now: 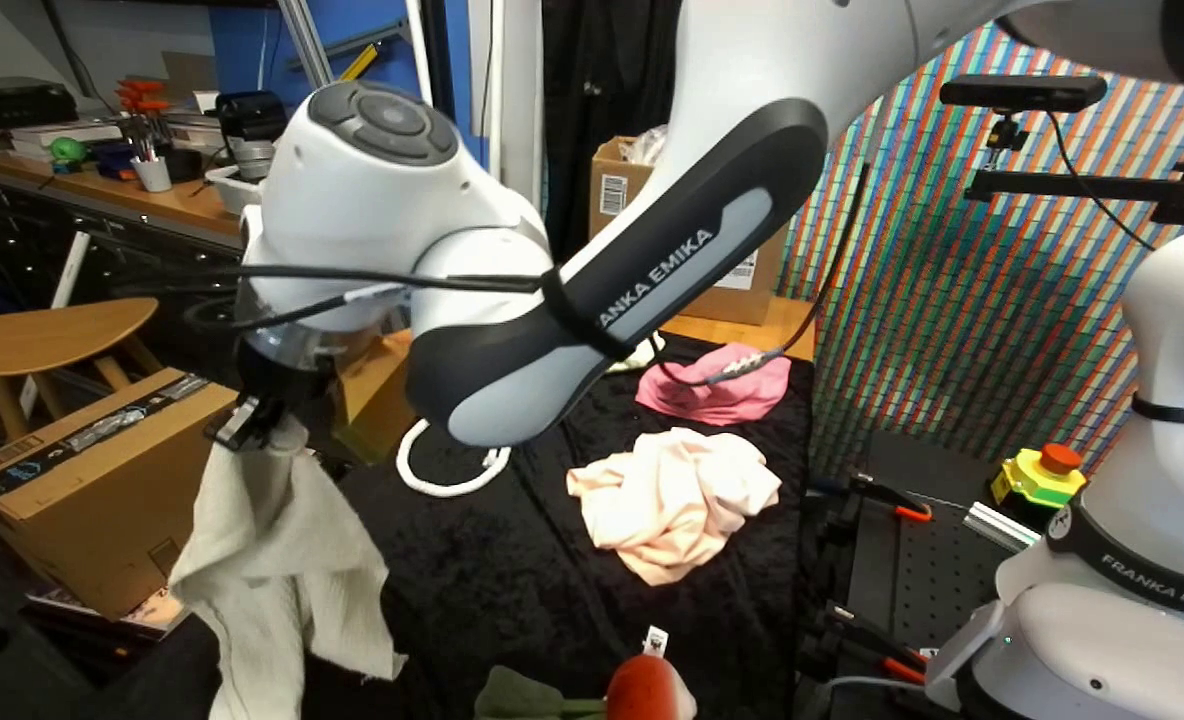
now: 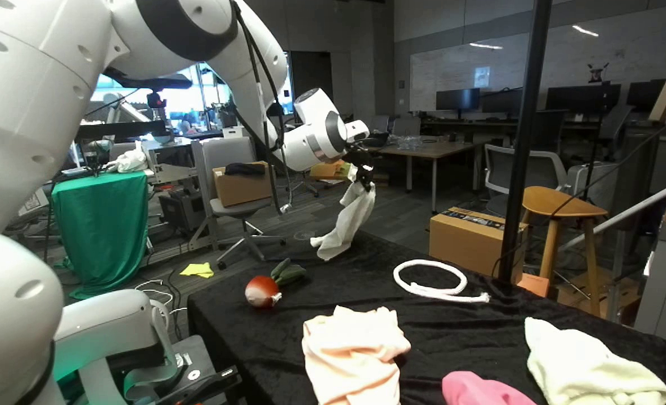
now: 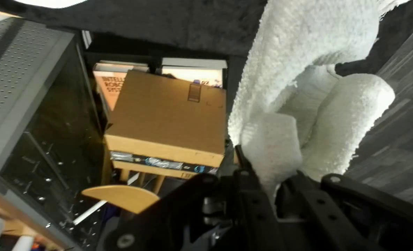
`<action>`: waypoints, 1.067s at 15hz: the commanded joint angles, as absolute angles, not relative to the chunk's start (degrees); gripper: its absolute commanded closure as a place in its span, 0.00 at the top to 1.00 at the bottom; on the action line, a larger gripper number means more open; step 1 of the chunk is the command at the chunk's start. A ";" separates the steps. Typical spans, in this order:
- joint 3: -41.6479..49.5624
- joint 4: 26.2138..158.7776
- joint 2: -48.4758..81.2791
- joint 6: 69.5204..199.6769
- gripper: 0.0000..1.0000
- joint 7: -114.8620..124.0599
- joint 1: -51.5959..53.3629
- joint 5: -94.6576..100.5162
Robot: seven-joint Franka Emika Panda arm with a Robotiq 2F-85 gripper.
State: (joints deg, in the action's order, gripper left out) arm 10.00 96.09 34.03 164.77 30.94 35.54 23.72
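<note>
Cloth (image 1: 287, 560), off-white and fuzzy-textured, hangs in loose folds from my black two-fingered gripper (image 3: 269, 167), which pinches it at a bunched top end. In an exterior view I place it at left, by the black-draped worktop (image 1: 492, 590); lower-end contact I cannot tell. Right of it: white rope (image 1: 452, 490) in a loop, then crumpled pale-peach fabric (image 1: 667, 500). Farther: bright pink fabric (image 1: 717, 400). Near side: rounded red-and-white object (image 1: 642, 690), green leaf-like pieces (image 1: 517, 697) beside it.
</note>
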 commanded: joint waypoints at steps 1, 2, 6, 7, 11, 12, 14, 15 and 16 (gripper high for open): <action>23.36 108.42 23.17 170.15 0.12 43.91 42.56 30.71; 26.99 110.20 21.28 170.28 0.11 47.22 44.36 33.18; 40.92 113.70 16.86 168.80 0.11 61.11 52.29 45.12; 43.48 114.24 16.19 168.46 0.12 64.19 54.01 48.19; 48.45 116.39 14.53 167.21 0.11 72.17 59.03 57.68; 48.18 117.40 14.00 167.19 0.13 72.15 59.47 58.42; 47.73 118.64 13.93 166.79 0.12 72.58 60.13 59.15; 47.50 119.06 14.15 166.32 0.11 72.48 60.27 58.95; 47.20 119.67 14.17 165.84 0.12 71.83 60.37 58.28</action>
State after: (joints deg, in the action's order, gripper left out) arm 46.98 117.51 16.09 167.51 71.22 58.93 57.27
